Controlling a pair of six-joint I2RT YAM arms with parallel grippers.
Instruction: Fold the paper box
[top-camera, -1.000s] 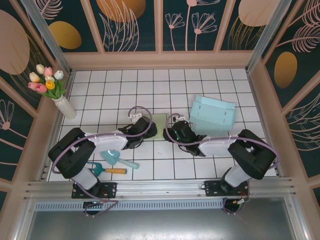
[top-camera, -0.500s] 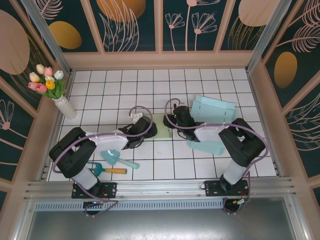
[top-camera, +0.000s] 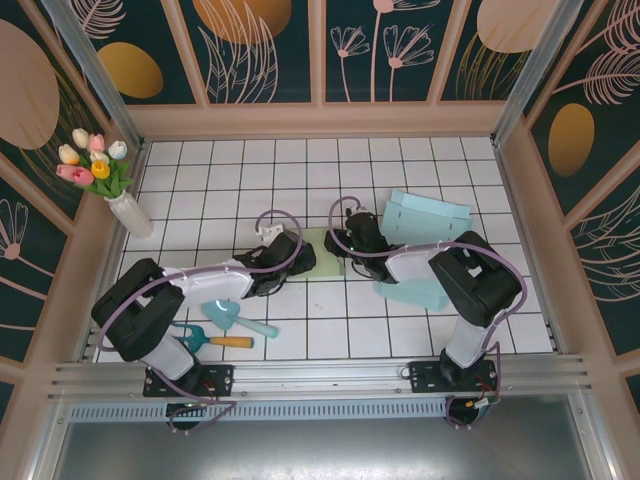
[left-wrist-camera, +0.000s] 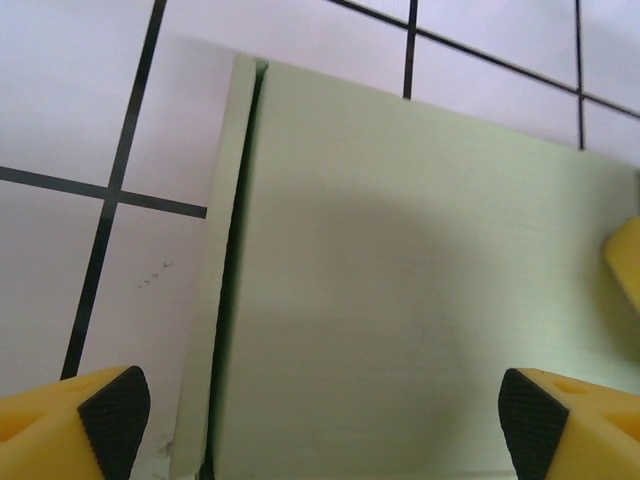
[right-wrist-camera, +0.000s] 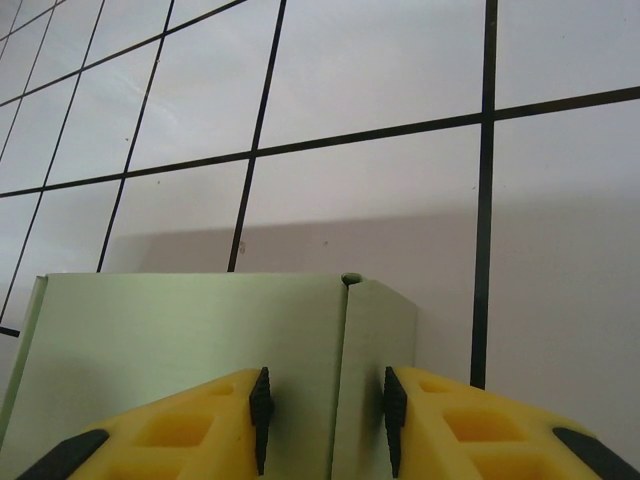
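Observation:
A flat pale green paper box (top-camera: 320, 252) lies on the white tiled table between my two grippers. My left gripper (top-camera: 287, 257) hovers low over its left part. In the left wrist view the green sheet (left-wrist-camera: 400, 260) lies under the left gripper (left-wrist-camera: 325, 420), whose fingertips (left-wrist-camera: 110, 415) stand wide open near its left flap. My right gripper (top-camera: 352, 243) sits at the sheet's right edge. In the right wrist view the right gripper (right-wrist-camera: 326, 420) has its jaws narrowly apart, straddling the seam between the main panel (right-wrist-camera: 180, 340) and a slightly raised side flap (right-wrist-camera: 378, 330).
An unfolded light blue box (top-camera: 425, 224) lies flat at the right, partly under the right arm. A teal scoop (top-camera: 228, 315) and an orange-handled tool (top-camera: 215, 340) lie front left. A tulip vase (top-camera: 128, 212) stands far left.
My right gripper has moved away from me to the green sheet's right edge and its jaws have narrowed. My left gripper's jaws have widened, while its arm stayed almost still.

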